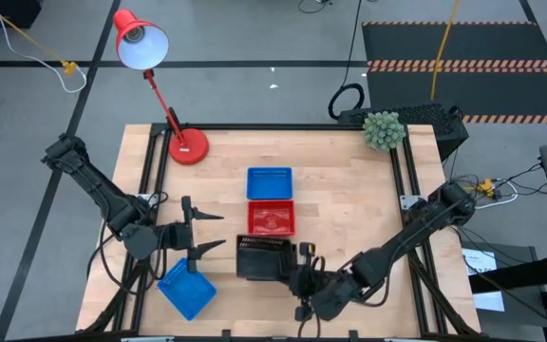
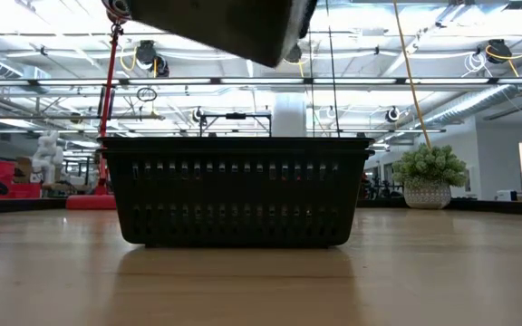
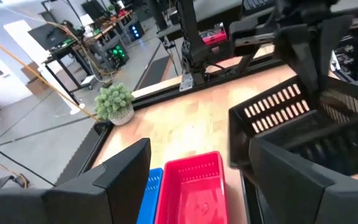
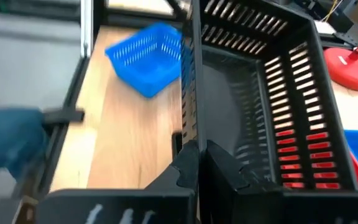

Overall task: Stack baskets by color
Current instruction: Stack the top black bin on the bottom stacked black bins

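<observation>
Black basket [image 1: 262, 258] above table's near edge, mouth up, long axis across table. Right gripper [image 1: 302, 275] pinches its right wall, fingers nearly shut on rim, holding it above another black basket, likely to lower it for stacking. Red basket [image 1: 271, 218] just behind, blue basket [image 1: 270, 182] beyond, both lengthwise across. Second blue basket [image 1: 187, 289] skewed at left near corner, apart. Left gripper [image 1: 205, 234] hovers above it, jaws wide, holding nothing. Lamp [image 1: 160, 90] at far-left.

Two dark, jointed arms are seen, matte black throughout, each ending in long tapered fingers; black cables are looped beside them.
</observation>
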Tool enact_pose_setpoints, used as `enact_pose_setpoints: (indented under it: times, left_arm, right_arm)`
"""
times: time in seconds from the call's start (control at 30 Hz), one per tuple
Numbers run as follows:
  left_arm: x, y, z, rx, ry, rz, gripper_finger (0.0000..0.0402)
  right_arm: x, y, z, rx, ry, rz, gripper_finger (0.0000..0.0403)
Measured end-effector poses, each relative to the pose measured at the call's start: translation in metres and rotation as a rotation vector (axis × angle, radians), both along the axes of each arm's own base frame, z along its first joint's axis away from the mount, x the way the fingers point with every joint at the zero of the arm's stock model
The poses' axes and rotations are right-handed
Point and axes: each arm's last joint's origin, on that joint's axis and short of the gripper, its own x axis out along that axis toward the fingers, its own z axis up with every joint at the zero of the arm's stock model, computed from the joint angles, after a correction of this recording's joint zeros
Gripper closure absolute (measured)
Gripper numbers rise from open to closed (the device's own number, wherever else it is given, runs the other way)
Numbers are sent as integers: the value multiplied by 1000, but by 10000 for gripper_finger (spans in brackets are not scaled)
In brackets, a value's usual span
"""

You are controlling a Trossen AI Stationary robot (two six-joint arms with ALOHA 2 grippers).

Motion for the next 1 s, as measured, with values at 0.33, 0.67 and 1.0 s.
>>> enact_pose_setpoints:
  times: [0.33, 0.67, 1.0]
  left_arm:
    - [0, 0, -1, -5, 8, 3, 128]
    - [0, 0, -1, -2, 8, 2, 128]
    - [0, 0, -1, 13, 10, -2, 128]
  right_arm:
    - [12, 8, -29, -147, 156, 23, 397]
    - [7, 13, -34, -112, 157, -51, 397]
    - [0, 19, -35, -122, 166, -42, 397]
